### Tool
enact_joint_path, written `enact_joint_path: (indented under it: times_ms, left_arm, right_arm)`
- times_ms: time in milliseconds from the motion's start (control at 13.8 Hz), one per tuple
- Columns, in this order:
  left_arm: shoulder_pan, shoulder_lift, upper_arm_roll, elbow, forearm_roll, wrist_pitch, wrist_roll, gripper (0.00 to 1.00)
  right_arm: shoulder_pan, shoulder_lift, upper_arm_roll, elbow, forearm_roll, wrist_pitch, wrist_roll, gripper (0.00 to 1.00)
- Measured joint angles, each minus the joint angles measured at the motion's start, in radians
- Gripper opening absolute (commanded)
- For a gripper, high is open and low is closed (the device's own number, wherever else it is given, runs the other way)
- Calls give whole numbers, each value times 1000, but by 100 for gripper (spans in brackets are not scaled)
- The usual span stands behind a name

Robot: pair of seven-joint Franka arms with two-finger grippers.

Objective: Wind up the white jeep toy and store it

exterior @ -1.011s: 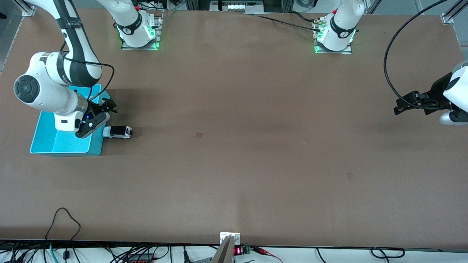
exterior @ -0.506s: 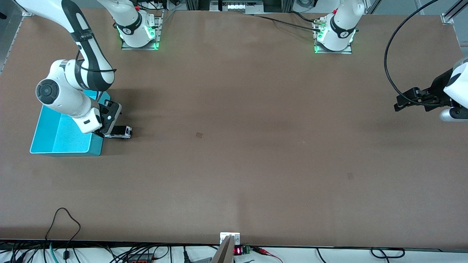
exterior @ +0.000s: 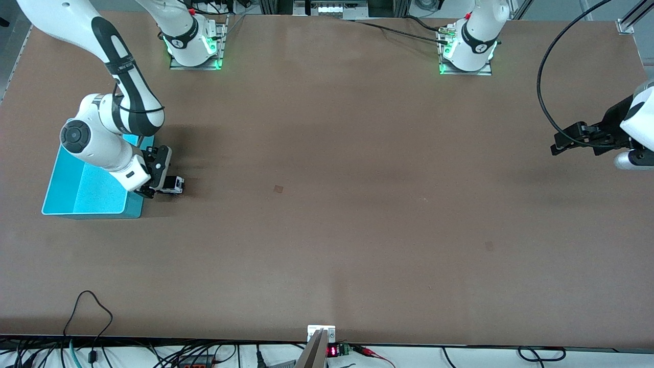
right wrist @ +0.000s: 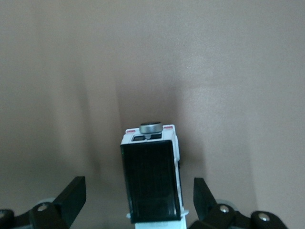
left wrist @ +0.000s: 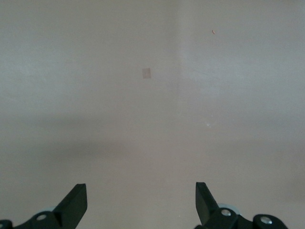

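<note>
The white jeep toy [exterior: 172, 185] stands on the table beside the turquoise bin [exterior: 66, 194], on the bin's side toward the left arm. My right gripper [exterior: 153, 187] is low over the jeep's end that lies next to the bin. In the right wrist view the jeep [right wrist: 152, 183] with its black roof panel lies between my open fingers [right wrist: 71, 198], which do not touch it. My left gripper [exterior: 562, 144] is open and empty above bare table at the left arm's end; its fingers [left wrist: 76, 202] show spread apart in the left wrist view.
The turquoise bin is open-topped and shows nothing inside where my arm does not cover it. A black cable [exterior: 544, 87] loops above the table near my left arm. A small dark patch [exterior: 278, 188] marks the tabletop near the middle.
My right arm has swung from over the bin toward the jeep and lowered, so the gripper now straddles the jeep. The jeep, the bin and my left arm have not moved.
</note>
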Motion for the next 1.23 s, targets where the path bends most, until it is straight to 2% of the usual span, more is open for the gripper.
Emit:
enact_joint_path:
  times_ms: [144,289,361,506,578,722,1228]
  left_arm:
    - [0,0,0,0,0,0,0,100]
    - [0,0,0,0,0,0,0,100]
    - [0,0,0,0,0,0,0,100]
    - [0,0,0,0,0,-1,0,100]
    - [0,0,0,0,0,-1,0,100]
    - [0,0,0,0,0,-1,0,100]
    - [1,0,1,0,0,-10,-2,100]
  right_arm:
    - [0,27,2,0,0,39,-12,100]
    - [0,49,2,0,0,69,-18,90]
    - [0,55,2,0,-1,74,-18,75]
    - [0,59,2,2,-1,76,-19,35]
    - [0,59,2,3,-1,77,-19,21]
    - [1,58,2,4,-1,78,-19,1]
    - [12,58,11,5,-1,78,1,0]
